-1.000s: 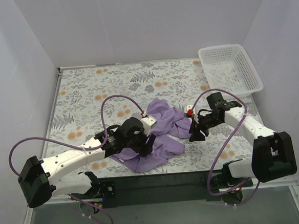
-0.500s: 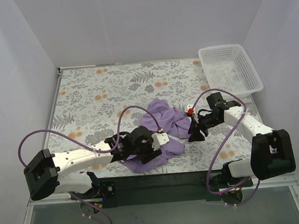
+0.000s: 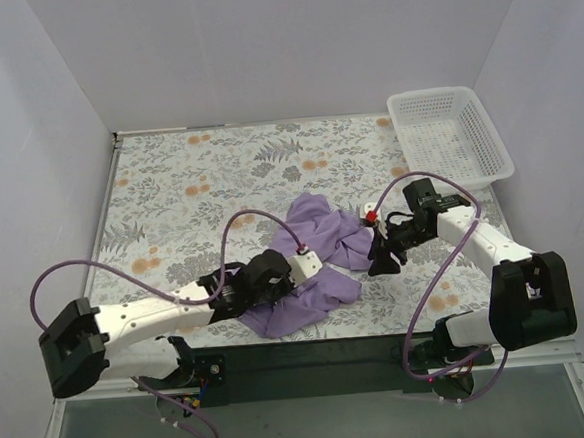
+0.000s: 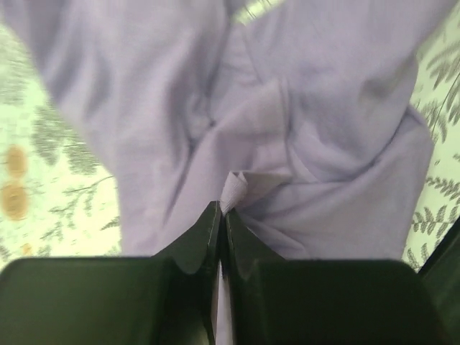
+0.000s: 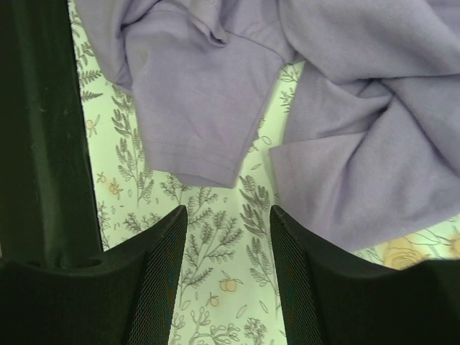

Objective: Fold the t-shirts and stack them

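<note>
A crumpled lavender-purple t-shirt [image 3: 319, 247] lies near the table's front middle. My left gripper [image 4: 223, 210] is shut, pinching a small fold of the t-shirt [image 4: 287, 122] between its tips. In the top view the left gripper [image 3: 289, 285] rests on the cloth's near part. My right gripper [image 5: 228, 215] stands open over bare floral tablecloth, just short of a sleeve hem [image 5: 198, 154] and another flap of the t-shirt [image 5: 359, 165]. From above, the right gripper [image 3: 382, 261] sits at the cloth's right edge.
A white lattice basket [image 3: 448, 136] stands at the back right. The floral tablecloth [image 3: 199, 185] covers the table between grey walls. Purple cables loop above both arms. The dark front edge of the table runs just below the t-shirt.
My left gripper has closed on a fold of the t-shirt and its arm has shifted slightly. The right arm has hardly moved.
</note>
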